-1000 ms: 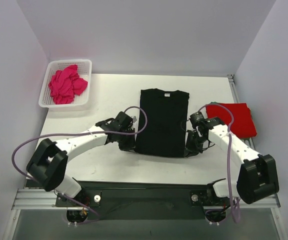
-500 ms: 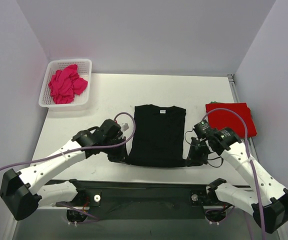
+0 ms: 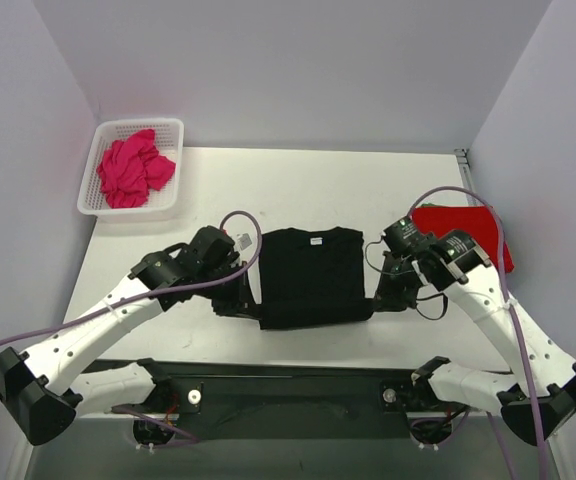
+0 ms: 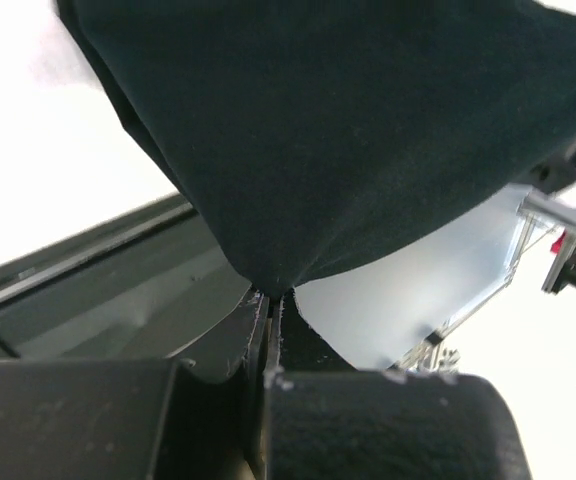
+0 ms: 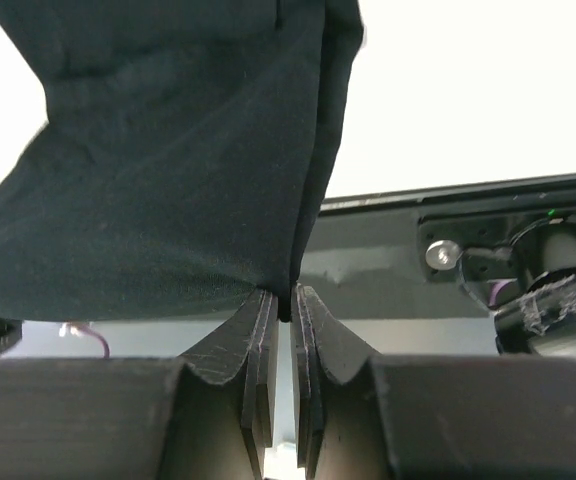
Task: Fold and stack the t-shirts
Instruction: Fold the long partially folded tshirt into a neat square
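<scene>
The black t-shirt (image 3: pixel 312 275) hangs between both arms near the table's front, its collar end still on the table. My left gripper (image 3: pixel 251 305) is shut on the shirt's near left corner; in the left wrist view the black cloth (image 4: pixel 338 130) rises from the pinched jaws (image 4: pixel 268 300). My right gripper (image 3: pixel 378 298) is shut on the near right corner, with the cloth (image 5: pixel 168 170) gathered into its tips (image 5: pixel 286 305). A folded red t-shirt (image 3: pixel 478 235) lies at the right, partly behind the right arm. A crumpled magenta-pink t-shirt (image 3: pixel 133 170) sits in the basket.
The white mesh basket (image 3: pixel 173 135) stands at the table's back left corner. The dark base rail (image 3: pixel 298 375) runs along the near edge under the lifted hem. Grey walls close in on the left, back and right.
Both grippers have lifted the shirt's near hem and carried it up, dragging the collar end toward the table's front; the black shirt now looks shorter, and both arms have swung outward.
</scene>
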Controlling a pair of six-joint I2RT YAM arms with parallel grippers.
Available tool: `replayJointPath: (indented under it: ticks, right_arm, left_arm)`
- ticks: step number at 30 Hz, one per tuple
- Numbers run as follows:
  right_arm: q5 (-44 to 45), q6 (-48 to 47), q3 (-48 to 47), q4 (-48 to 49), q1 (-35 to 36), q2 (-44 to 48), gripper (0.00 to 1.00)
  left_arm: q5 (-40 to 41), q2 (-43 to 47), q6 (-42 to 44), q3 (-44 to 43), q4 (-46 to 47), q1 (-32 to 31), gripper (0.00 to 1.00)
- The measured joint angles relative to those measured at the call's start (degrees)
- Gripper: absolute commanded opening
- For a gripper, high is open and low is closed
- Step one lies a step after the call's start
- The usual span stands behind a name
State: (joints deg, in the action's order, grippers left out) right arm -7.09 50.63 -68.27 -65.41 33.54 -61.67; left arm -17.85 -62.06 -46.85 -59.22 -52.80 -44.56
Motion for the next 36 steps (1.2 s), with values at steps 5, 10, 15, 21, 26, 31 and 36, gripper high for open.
replayJointPath:
  ticks: [5, 10, 15, 21, 26, 31, 36]
  right_arm:
    - [1.7, -2.8, -4.7, 0.2, -3.8, -6.3, 0.0]
    - [2.1, -7.0, -11.6, 0.8, -9.2, -12.3, 0.0]
    - [2.4, -11.5, -17.9, 1.1, -13.2, -18.7, 0.0]
    - [2.2, -15.8, -24.6, 1.4, -15.0, -27.9, 0.0]
    - [2.2, -18.1, -30.3, 1.9, -15.8, -35.6, 0.0]
    - [2.1, -19.6, -37.6, 2.1, -16.4, -44.5, 0.0]
    - [1.8, -20.5, -43.5, 2.2, -17.2, -51.4, 0.0]
  left_arm:
    - [-1.6, -4.6, 0.8, -1.3, 3.2, 4.8, 0.0]
    - [-3.1, -9.5, 2.2, -4.0, 7.2, 8.1, 0.0]
    - [-3.9, -15.1, 4.2, -7.1, 9.6, 9.2, 0.0]
    - [-6.3, -19.1, 5.9, -8.6, 12.7, 13.5, 0.0]
    - [-7.6, -25.1, 7.3, -9.7, 14.8, 16.2, 0.0]
    - [-8.0, -30.9, 8.4, -11.6, 16.4, 18.3, 0.0]
    - [-8.3, -37.7, 9.1, -15.7, 17.5, 20.5, 0.0]
